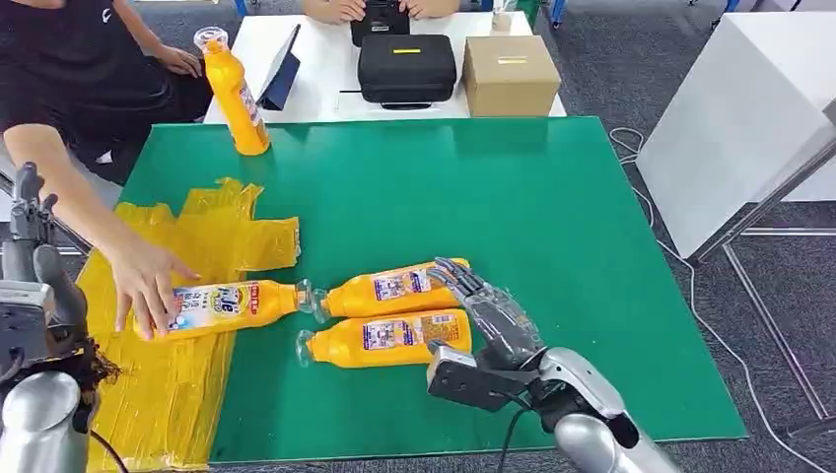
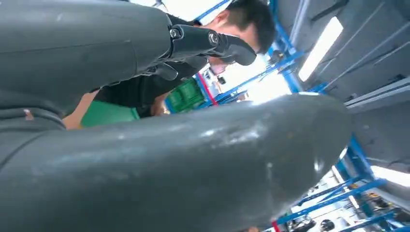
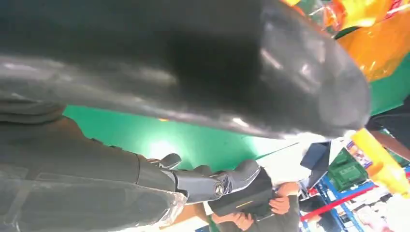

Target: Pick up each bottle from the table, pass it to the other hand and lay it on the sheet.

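Head cam high, looking down; wrist cams close behind hands.

We saw the right arm (image 1: 592,419) come in from the near edge of the table, toward its right corner, wrist bent, silver forearm low. The right hand (image 1: 488,315) lay stretched forward over the table, fingers (image 1: 455,271) apart and extended, holding nothing we could see. The left arm (image 1: 39,414) stood off the table's near-left corner, forearm raised. The left hand (image 1: 30,232) pointed upward, fingers (image 2: 212,41) loosely straight and spread, nothing in it. In both wrist views the thumbs (image 3: 217,63) bulked across the frame.
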